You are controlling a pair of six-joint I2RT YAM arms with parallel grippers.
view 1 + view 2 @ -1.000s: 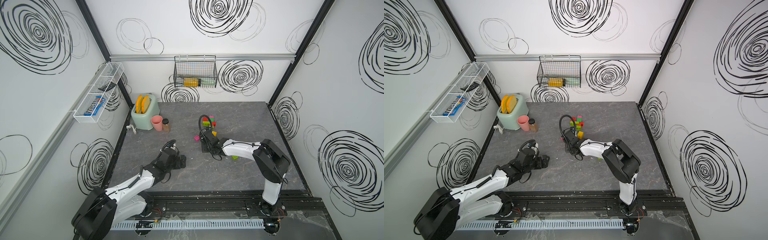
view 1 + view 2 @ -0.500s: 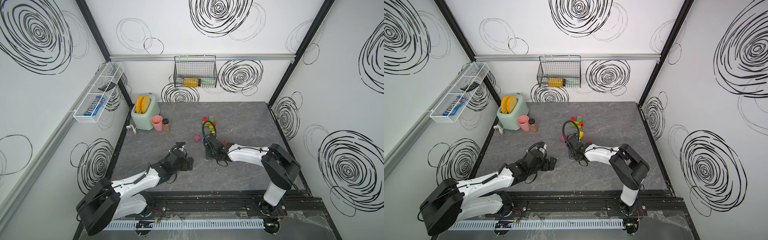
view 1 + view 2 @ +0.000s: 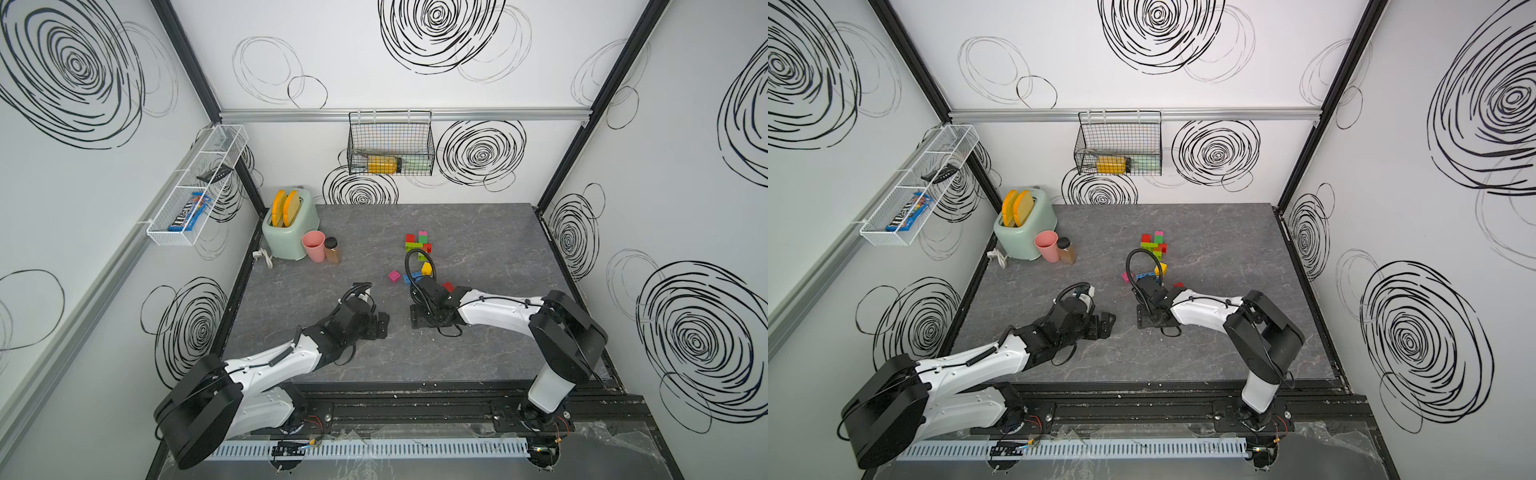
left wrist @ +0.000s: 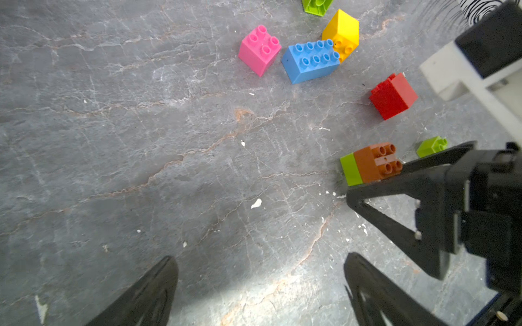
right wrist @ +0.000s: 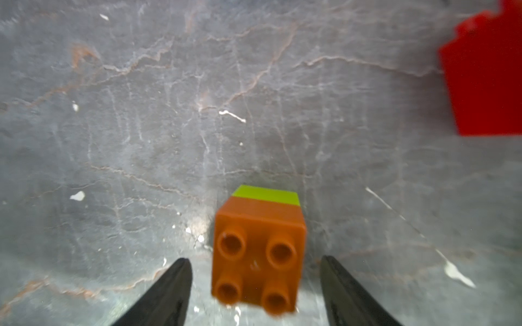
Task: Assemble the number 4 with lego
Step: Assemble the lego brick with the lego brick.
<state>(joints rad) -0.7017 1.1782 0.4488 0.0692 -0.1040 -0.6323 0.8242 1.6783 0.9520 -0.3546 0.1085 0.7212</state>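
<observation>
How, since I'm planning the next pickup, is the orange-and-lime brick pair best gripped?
Probably across the orange brick's two smooth side faces, the right hand coming in from the studded end. The orange-and-lime pair stands upright, studs facing that hand, whose open fingers flank those flat, parallel faces.

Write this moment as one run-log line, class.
left gripper: open, empty, above table | right gripper: open, flanking orange-lime brick pair, no grip | pair: standing upright on table

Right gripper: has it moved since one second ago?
Yes. The right gripper has drawn back toward the front edge of the table, farther from the pink brick, which stayed put.
</observation>
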